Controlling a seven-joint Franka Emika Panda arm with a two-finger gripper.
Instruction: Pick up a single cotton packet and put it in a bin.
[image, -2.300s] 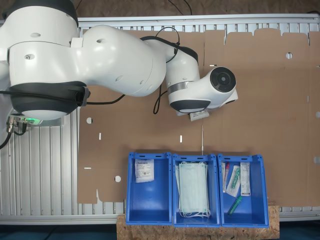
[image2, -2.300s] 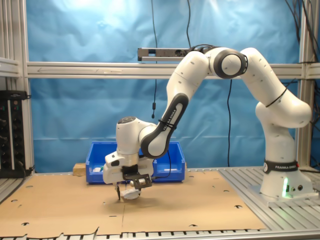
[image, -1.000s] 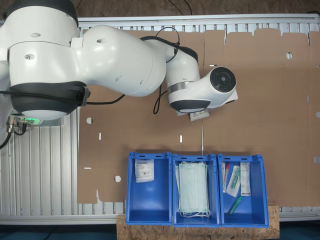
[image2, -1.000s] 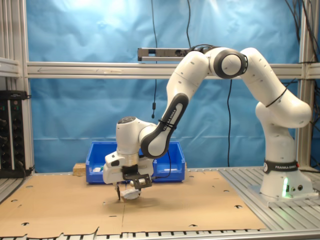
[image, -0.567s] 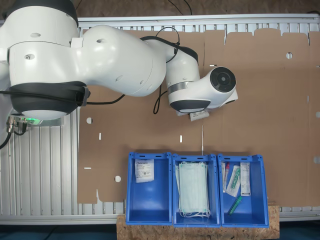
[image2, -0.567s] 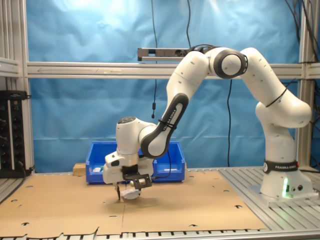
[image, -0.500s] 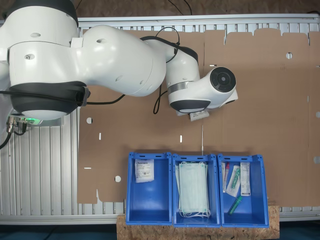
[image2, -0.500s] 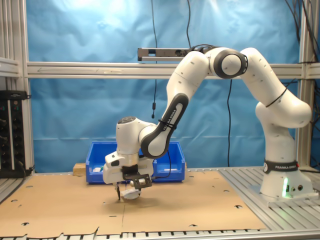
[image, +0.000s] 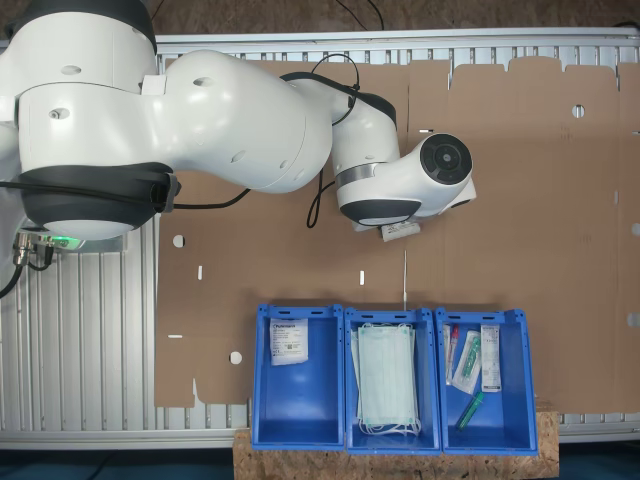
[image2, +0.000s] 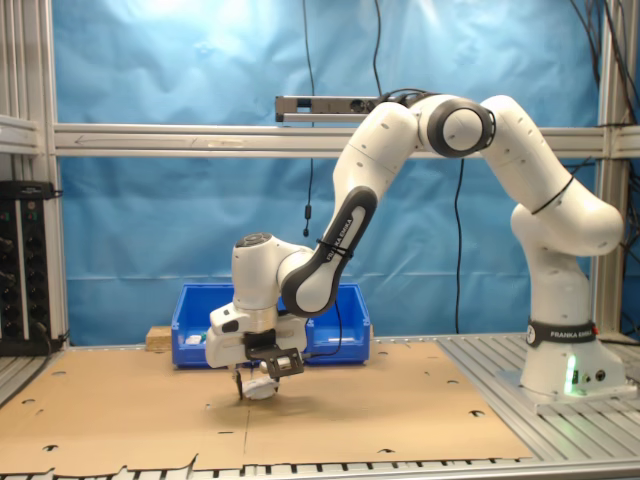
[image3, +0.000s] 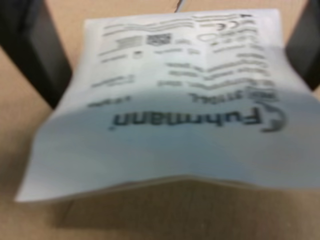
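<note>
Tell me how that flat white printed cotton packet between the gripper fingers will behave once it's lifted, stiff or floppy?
Probably floppy: in the wrist view the flat white printed cotton packet already bows and sags between the dark fingers. It looks thin, so likely light. Its smooth wrapper might slip in a loose pinch, though that cannot be confirmed.

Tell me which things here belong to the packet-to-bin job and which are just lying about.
Part of the job:
- small flat white cotton packet with dark print, lying between the open gripper fingers, on the cardboard
- deep blue plastic bin already holding one like packet

Just lying about:
- blue bin of pale green face masks
- blue bin of long narrow packets
- brown cardboard sheet
</note>
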